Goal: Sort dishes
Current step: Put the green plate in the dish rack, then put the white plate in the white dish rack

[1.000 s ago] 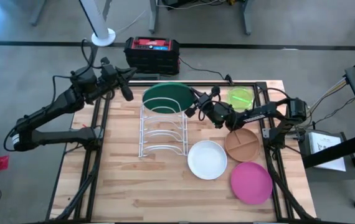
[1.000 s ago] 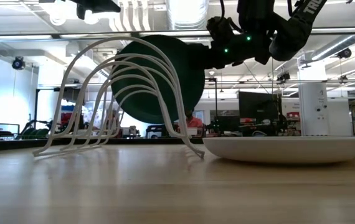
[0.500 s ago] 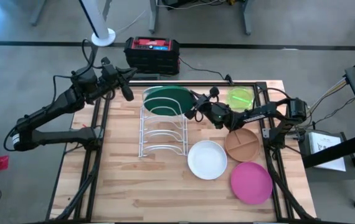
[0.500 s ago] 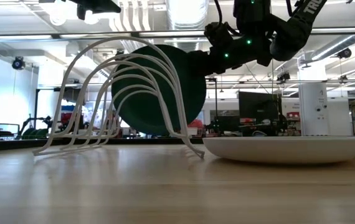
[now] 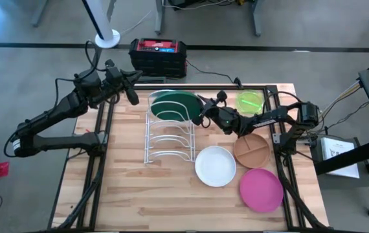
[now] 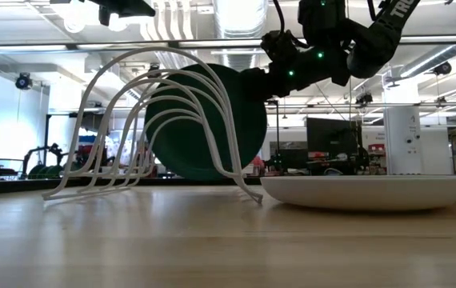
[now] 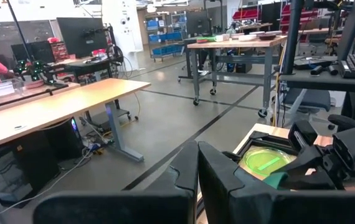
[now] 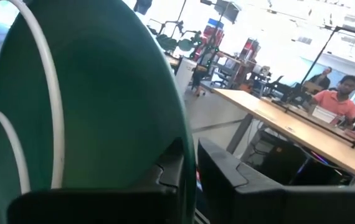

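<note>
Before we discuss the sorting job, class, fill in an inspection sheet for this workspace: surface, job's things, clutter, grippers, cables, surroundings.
Surface: wooden table, bare at the front.
Job's things: dark green plate upright in the white wire rack; white plate, brown divided plate, pink plate and lime-green plate lying flat.
Clutter: nothing seen.
Grippers: right gripper at the dark green plate's rim, fingers either side; left gripper raised beyond the table's back left corner, shut.
Cables: black lead behind the table.
Surroundings: red and black box on the floor; people at benches.

Bright overhead light, soft shadows, window glare
</note>
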Controlling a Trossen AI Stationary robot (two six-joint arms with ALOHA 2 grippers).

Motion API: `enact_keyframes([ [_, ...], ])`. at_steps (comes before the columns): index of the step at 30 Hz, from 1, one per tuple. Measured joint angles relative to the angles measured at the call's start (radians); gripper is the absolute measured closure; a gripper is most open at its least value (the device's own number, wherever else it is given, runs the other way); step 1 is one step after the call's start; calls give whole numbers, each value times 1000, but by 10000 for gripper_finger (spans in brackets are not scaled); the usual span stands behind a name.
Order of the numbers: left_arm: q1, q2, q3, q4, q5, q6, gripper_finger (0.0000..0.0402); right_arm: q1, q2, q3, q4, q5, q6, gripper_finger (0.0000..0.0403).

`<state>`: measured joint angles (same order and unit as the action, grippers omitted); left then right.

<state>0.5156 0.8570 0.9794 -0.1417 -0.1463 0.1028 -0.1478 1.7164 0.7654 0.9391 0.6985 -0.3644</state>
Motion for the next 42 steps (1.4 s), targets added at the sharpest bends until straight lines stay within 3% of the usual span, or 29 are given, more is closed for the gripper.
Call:
enact_keyframes([
  [27, 0, 0, 0, -24, 0, 0, 401, 16, -47, 0, -39, 11, 65, 237],
  [42, 0, 0, 0, -45, -1, -9, 401, 58, -47, 0, -70, 21, 94, 211],
])
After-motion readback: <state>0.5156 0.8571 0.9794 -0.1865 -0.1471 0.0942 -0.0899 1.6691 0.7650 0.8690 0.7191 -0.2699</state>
